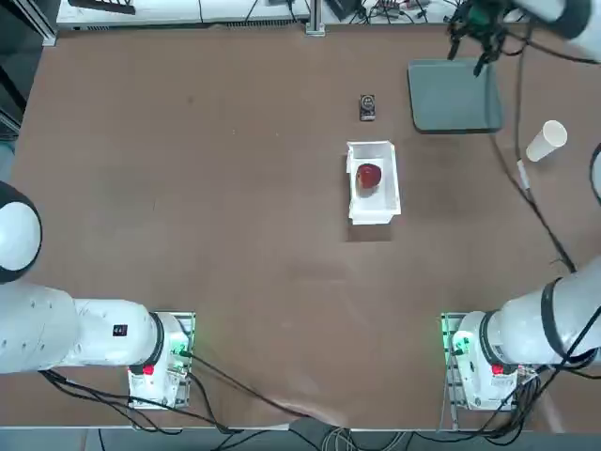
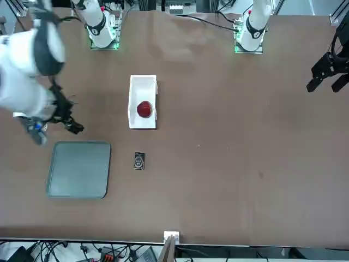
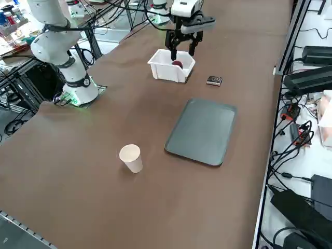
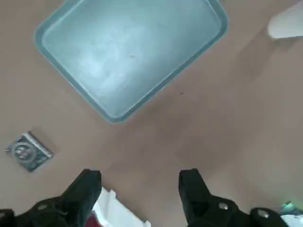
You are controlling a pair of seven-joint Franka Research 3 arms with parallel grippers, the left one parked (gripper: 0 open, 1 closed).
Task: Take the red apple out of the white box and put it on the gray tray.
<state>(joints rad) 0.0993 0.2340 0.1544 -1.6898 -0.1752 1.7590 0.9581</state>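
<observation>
Jaws: I am reading them as spread wide and holding nothing, with bare brown table showing between the two black fingers (image 4: 189,187) in the wrist view.

Right gripper (image 3: 182,44): I am seeing it hanging high above the table, well clear of everything. In the side view it seems to sit over the box, but the overhead view is placing it (image 1: 472,42) out by the far edge of the tray, so I am trusting neither, as its height skews both.

Red apple (image 1: 368,176): it is lying inside the white box (image 1: 373,209), toward its far half, untouched.

White box: it is sitting near the middle of the table, open side up.

Gray tray (image 1: 453,96): it is lying far and to the right of the box, well apart from it, with nothing on it.

Other items: a small black device (image 1: 367,107) is lying between box and tray (just left of the tray); a white paper cup (image 1: 546,141) is standing upright to the tray's right.

Progress: I am judging nothing done yet. Reach, grasp, lift, carry and release are all remaining.
</observation>
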